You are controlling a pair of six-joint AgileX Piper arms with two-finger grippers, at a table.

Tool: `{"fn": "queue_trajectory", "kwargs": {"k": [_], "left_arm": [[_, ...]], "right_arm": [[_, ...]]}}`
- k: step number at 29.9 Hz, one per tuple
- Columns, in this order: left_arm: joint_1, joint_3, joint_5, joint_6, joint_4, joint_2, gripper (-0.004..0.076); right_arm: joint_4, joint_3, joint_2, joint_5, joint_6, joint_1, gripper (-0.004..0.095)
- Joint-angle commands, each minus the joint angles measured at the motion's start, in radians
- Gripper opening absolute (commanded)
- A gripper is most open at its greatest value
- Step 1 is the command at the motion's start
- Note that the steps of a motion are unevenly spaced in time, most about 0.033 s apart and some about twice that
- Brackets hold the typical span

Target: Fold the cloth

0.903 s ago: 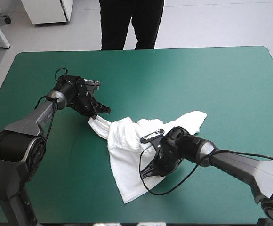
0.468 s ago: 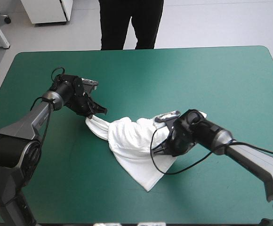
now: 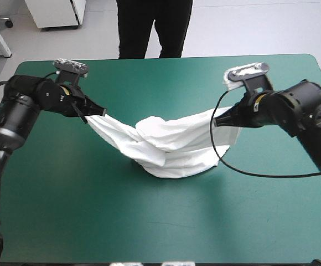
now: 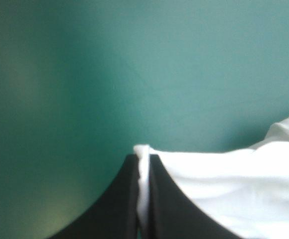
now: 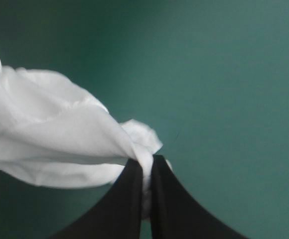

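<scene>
The white T-shirt (image 3: 169, 144) hangs stretched between both arms above the teal-green table (image 3: 166, 221), sagging in the middle, where its lowest folds seem to touch the cover. My left gripper (image 3: 97, 111) is shut on the T-shirt's left end, my right gripper (image 3: 220, 121) shut on its right end. In the left wrist view the black fingers (image 4: 127, 199) pinch a thin white edge of the T-shirt (image 4: 234, 189), which spreads to one side. In the right wrist view my gripper (image 5: 144, 164) pinches a bunched corner of the T-shirt (image 5: 60, 134).
The right arm's black cable loops down over the cloth's right part. Bare teal-green cover lies in front of the cloth and behind it (image 3: 166, 83). A person stands beyond the far edge, not over the table.
Both grippers have risen and moved apart, left toward the left edge, right toward the back right. The T-shirt went from a heap on the table to a lifted, stretched span.
</scene>
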Motion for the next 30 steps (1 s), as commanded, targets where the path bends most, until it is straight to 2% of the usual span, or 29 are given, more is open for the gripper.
{"fn": "queue_trajectory", "kwargs": {"k": [1,9,20,24,27,30], "left_arm": [[0.002,-0.104,-0.069,0.004,0.009,-0.118,-0.0009],[0.002,-0.395,-0.146,0.004,0.009,-0.208,-0.0009],[0.0,-0.784,-0.236,0.004,0.001,-0.215,-0.0009],[-0.001,-0.801,-0.235,0.004,0.003,-0.248,-0.0009],[-0.042,-0.74,-0.209,0.004,0.049,-0.295,-0.0009],[-0.134,-0.594,-0.187,-0.004,0.168,-0.357,-0.0009]], "right_arm": [[-0.084,-0.21,-0.05,-0.027,-0.024,-0.008,-0.0017],[-0.143,-0.577,-0.05,-0.071,-0.106,-0.008,-0.0017],[-0.173,-0.902,-0.05,-0.259,-0.216,-0.008,-0.0017],[-0.187,-0.929,-0.057,-0.244,-0.216,-0.008,-0.0017],[-0.23,-0.917,-0.068,-0.157,-0.204,-0.008,-0.0017],[-0.282,-0.844,-0.107,-0.041,-0.169,-0.004,-0.0017]]}}
